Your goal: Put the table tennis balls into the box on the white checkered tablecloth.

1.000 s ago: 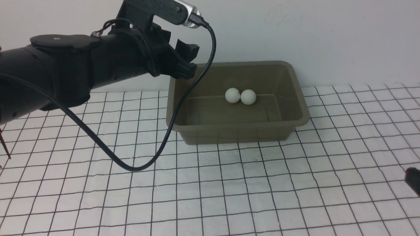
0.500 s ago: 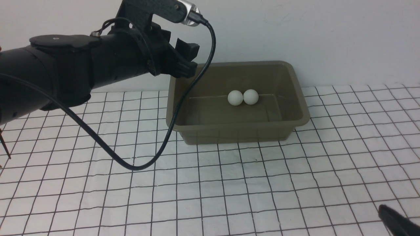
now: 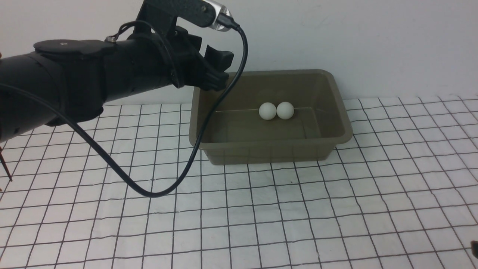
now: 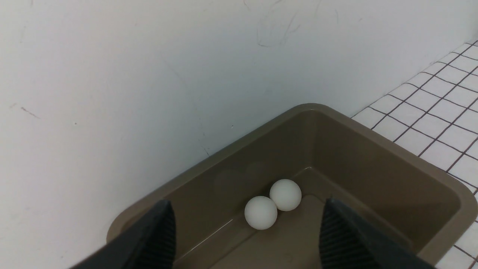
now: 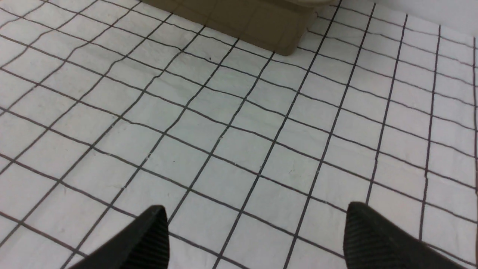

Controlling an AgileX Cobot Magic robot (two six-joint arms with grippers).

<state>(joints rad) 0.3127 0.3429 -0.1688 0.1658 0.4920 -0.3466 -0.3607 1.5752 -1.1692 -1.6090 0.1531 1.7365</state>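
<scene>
Two white table tennis balls [image 3: 267, 111] [image 3: 285, 110] lie touching each other inside the olive-grey box [image 3: 345, 127], against its far wall. The box stands on the white checkered tablecloth [image 3: 261, 209] by the wall. My left gripper [image 3: 220, 71] hovers open above the box's left rim, holding nothing. In the left wrist view both balls [image 4: 261, 212] [image 4: 285, 194] show between its spread fingers [image 4: 338, 231]. My right gripper [image 5: 257, 207] is open over bare cloth, well short of the box's corner [image 5: 261, 22]. Only a dark sliver of it [image 3: 475, 247] shows in the front view.
A black cable [image 3: 149, 192] hangs from the left wrist and loops down to the cloth left of the box. A white wall [image 3: 373, 37] stands right behind the box. A thin dark rod [image 3: 5, 164] pokes in at the far left edge.
The right gripper has pulled back towards the lower right corner, almost leaving the front view. The balls rolled slightly right and settled. The left gripper nudged a little to the right.
</scene>
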